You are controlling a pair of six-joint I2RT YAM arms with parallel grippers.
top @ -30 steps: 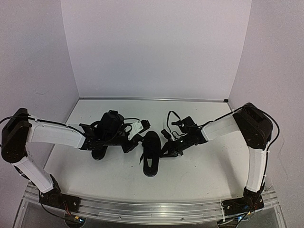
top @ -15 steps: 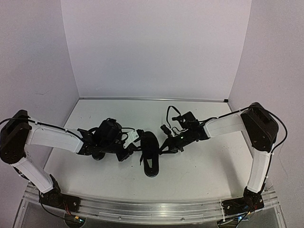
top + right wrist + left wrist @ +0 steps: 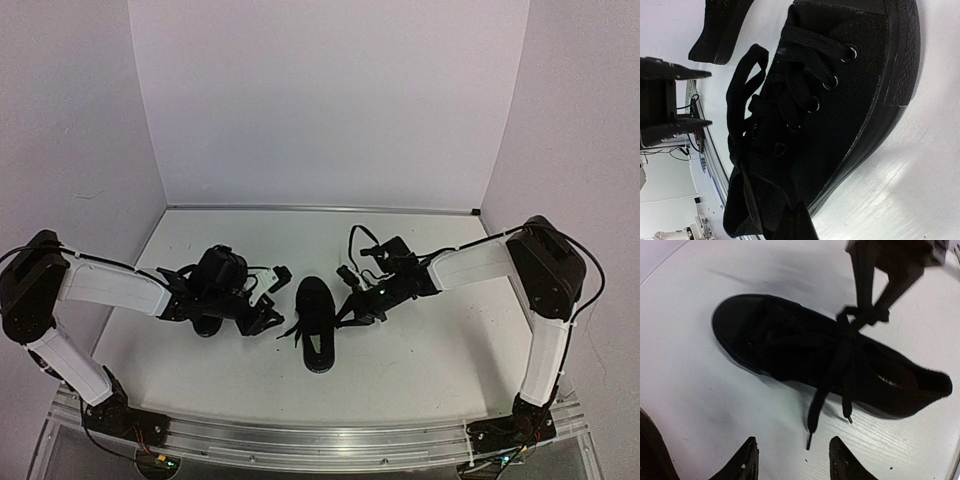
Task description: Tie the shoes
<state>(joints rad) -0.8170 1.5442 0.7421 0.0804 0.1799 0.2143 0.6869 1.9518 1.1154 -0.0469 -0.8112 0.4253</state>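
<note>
1. Table (image 3: 420, 370): white surface that carries both shoes; the arm bases stand at its near edge.
2. Centre shoe (image 3: 318, 330): all black, lying about midway between the left and right edges of the table, sole down, toe toward the far edge and heel opening toward the near edge.
3. Second shoe (image 3: 205, 324): nearer the left edge, largely hidden under the left arm in the top view. Its sole shows at the upper left of the right wrist view.
4. Lace (image 3: 840, 357): two loose ends run down over the side of the centre shoe that faces the left arm, their tips resting on the table. The upper part is drawn up above the tongue.
5. Right fingers (image 3: 867, 310): closed together, pinching the lace just above the tongue.
6. Left fingers (image 3: 747, 462): parted with a clear gap and nothing between them. They sit low over the table just beside the centre shoe, pointing at the loose lace ends and apart from them.
</note>
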